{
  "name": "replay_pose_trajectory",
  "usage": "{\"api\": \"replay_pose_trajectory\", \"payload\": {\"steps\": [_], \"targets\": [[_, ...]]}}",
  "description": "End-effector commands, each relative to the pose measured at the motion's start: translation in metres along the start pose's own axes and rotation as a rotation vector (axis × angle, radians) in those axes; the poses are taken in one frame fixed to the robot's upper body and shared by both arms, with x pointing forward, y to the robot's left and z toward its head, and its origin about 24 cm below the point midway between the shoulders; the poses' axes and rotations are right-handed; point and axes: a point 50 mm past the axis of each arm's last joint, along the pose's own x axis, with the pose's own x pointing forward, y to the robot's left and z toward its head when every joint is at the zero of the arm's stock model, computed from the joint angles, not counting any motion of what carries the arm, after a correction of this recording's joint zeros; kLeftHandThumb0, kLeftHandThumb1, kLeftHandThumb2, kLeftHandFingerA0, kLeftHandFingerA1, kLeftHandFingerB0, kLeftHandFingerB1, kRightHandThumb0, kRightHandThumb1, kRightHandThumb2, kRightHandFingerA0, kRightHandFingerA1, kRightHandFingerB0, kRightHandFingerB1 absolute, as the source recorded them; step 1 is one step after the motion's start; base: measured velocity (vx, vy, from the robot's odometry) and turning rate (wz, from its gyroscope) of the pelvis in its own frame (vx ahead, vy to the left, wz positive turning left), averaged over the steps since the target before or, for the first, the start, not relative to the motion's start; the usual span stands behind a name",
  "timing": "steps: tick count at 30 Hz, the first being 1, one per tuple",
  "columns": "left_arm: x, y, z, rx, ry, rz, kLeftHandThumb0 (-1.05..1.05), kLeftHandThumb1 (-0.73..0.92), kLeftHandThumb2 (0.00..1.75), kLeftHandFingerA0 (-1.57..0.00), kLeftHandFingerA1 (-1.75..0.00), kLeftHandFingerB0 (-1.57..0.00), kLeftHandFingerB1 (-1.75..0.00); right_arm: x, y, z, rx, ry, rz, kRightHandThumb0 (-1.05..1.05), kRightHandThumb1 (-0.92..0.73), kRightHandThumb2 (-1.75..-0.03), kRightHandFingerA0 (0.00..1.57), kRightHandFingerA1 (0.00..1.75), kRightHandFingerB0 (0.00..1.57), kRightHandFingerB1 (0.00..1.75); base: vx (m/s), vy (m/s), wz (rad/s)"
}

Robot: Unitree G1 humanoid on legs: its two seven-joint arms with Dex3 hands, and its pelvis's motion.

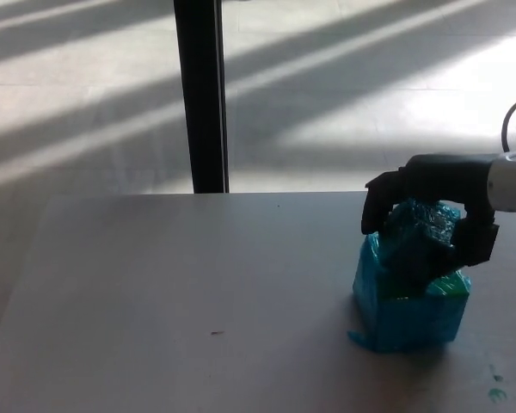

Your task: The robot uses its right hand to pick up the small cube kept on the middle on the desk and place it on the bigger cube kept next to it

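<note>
The small teal cube (420,243) rests on top of the bigger teal cube (408,310), which stands on the grey desk (189,292) at the right. My right hand (430,194) reaches in from the right edge and is letting go of the small cube, one finger down its left side and the others on its right side. My left hand does not show in the head view.
A black vertical post (200,95) stands beyond the desk's far edge, over a sunlit tiled floor (86,95). A small dark speck (217,333) lies mid-desk. Teal smudges (497,391) mark the desk near its right front corner.
</note>
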Motion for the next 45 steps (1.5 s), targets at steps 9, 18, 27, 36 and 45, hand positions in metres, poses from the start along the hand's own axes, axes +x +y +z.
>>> {"api": "replay_pose_trajectory", "payload": {"steps": [9, 18, 27, 36, 45], "targets": [[-0.001, 0.004, 0.002, -0.009, -0.005, 0.005, -0.86, 0.78, 0.64, -0.44, -0.39, -0.31, -0.31, -0.006, -0.011, 0.012, -0.149, 0.004, -0.059, -0.89, -0.52, -0.57, 0.00, 0.00, 0.00, 0.00, 0.00, 0.000, 0.00], [-0.001, 0.004, 0.002, -0.020, 0.002, 0.008, -0.85, 0.77, 0.64, -0.45, -0.39, -0.32, -0.31, -0.008, -0.009, 0.004, -0.135, 0.029, -0.034, -0.90, -0.53, -0.90, 0.00, 0.12, 0.00, 0.00, 0.00, 0.000, 0.00], [-0.002, 0.004, -0.002, -0.002, 0.006, -0.002, -0.86, 0.79, 0.65, -0.43, -0.40, -0.30, -0.30, -0.017, -0.027, 0.005, -0.172, 0.047, -0.073, -0.99, -0.57, -0.95, 0.00, 0.09, 0.00, 0.00, 0.00, 0.000, 0.00], [-0.003, 0.007, -0.006, -0.010, 0.008, 0.021, -0.85, 0.76, 0.64, -0.46, -0.39, -0.35, -0.32, -0.074, -0.086, -0.013, -0.081, 0.098, -0.256, -0.99, -0.49, -0.83, 0.00, 0.00, 0.00, 0.00, 0.00, 0.000, 0.00], [-0.003, 0.007, -0.007, -0.010, 0.022, 0.021, -0.86, 0.78, 0.64, -0.45, -0.38, -0.35, -0.31, -0.140, -0.076, -0.074, 0.117, 0.173, -0.381, -1.03, -0.61, -0.97, 0.00, 0.00, 0.00, 0.00, 0.00, 0.000, 0.00]]}}
